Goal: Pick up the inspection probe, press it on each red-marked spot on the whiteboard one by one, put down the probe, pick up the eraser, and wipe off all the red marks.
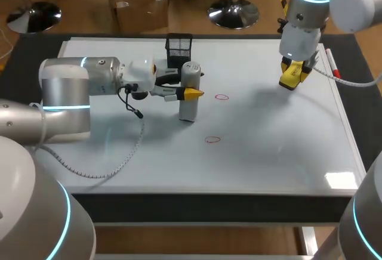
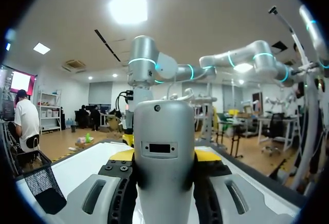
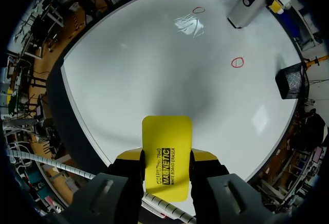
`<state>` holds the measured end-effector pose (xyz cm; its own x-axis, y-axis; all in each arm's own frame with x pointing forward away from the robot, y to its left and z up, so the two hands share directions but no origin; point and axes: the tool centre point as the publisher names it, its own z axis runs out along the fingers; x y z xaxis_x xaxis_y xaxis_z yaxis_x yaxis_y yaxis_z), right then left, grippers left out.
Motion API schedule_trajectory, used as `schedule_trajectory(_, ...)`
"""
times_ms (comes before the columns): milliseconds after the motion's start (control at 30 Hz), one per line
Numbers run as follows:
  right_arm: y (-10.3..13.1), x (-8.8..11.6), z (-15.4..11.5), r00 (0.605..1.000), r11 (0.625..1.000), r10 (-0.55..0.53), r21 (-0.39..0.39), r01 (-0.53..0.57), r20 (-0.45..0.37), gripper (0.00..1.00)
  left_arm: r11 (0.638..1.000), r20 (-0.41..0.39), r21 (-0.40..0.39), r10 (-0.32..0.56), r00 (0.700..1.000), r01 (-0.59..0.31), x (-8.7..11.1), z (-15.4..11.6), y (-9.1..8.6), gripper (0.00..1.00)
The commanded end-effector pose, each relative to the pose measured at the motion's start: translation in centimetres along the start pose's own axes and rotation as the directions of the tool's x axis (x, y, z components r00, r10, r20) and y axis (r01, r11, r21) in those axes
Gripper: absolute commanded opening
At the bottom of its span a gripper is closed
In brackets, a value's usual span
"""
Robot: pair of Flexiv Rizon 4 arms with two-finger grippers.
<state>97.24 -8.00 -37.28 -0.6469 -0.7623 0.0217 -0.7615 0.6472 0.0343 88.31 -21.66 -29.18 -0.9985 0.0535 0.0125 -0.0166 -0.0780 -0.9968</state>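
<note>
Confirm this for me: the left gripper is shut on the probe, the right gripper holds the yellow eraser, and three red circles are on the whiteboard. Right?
Not quite. The head view shows only two red circles on the whiteboard: one red circle beside the probe and a second red circle nearer the front edge. The rest holds: the left gripper is shut on the probe, and the right gripper holds the yellow eraser.

Yellow eraser [image 3: 166, 154], grey probe [image 2: 163, 152], red marks [image 1: 221, 97]

Black lettering in two lines runs lengthwise along the yellow eraser [image 3: 166, 131], which is clamped between the right tool's [image 3: 165, 155] fingers.
</note>
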Motion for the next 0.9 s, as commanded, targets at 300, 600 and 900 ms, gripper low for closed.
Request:
schedule_trajectory(300, -0.1, 0.1, -0.1, 1.0, 1.0, -0.002, 0.002, 0.002, -0.002, 0.0, 0.999, -0.003, -0.048, 0.0, 1.0, 0.0, 0.1, -0.7, 0.6, 0.0)
schedule_trajectory(600, -0.1, 0.1, -0.1, 1.0, 1.0, -0.002, 0.002, 0.002, -0.002, 0.0, 0.998, -0.005, -0.055, 0.007, 1.0, -0.007, 0.2, -0.7, 0.4, 0.0)
schedule_trajectory(900, -0.1, 0.1, -0.1, 1.0, 1.0, -0.002, 0.002, 0.002, -0.002, 0.0, 0.999, -0.005, -0.048, 0.015, 1.0, -0.016, 0.6, -0.6, -0.5, 0.0)
